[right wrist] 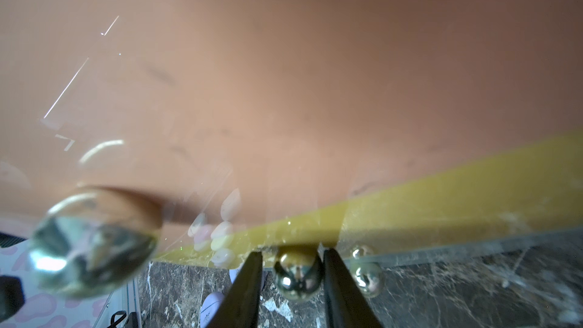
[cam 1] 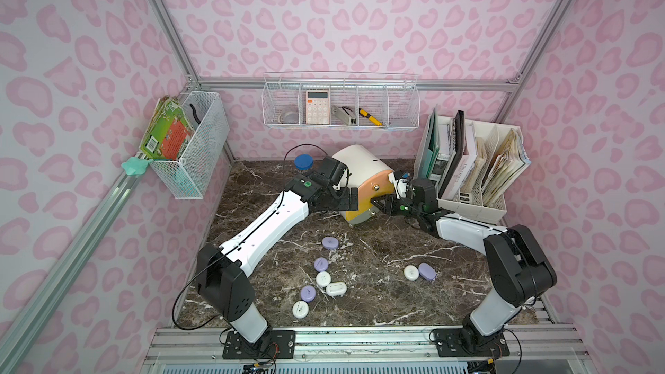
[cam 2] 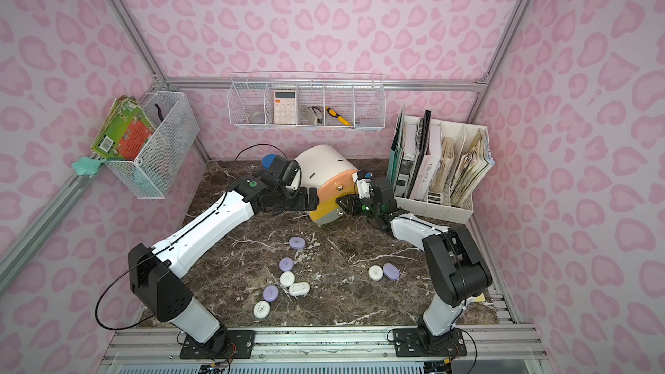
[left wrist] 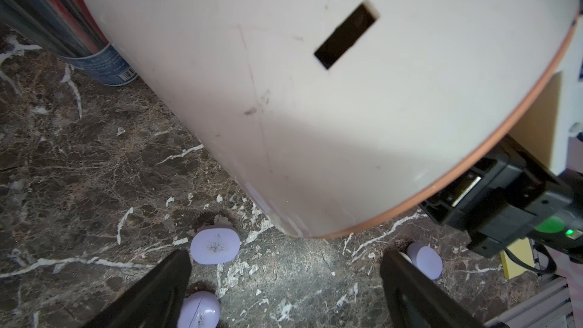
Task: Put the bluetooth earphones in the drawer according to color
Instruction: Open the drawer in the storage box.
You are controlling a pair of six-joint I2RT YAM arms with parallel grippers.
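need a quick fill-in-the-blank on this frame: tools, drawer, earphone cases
1. The right tool straddles the knob of the ___ drawer.
2. The left tool is ___ and holds nothing.
3. On the table lie four purple cases and ___ white ones.

Missing words: yellow; open; four.
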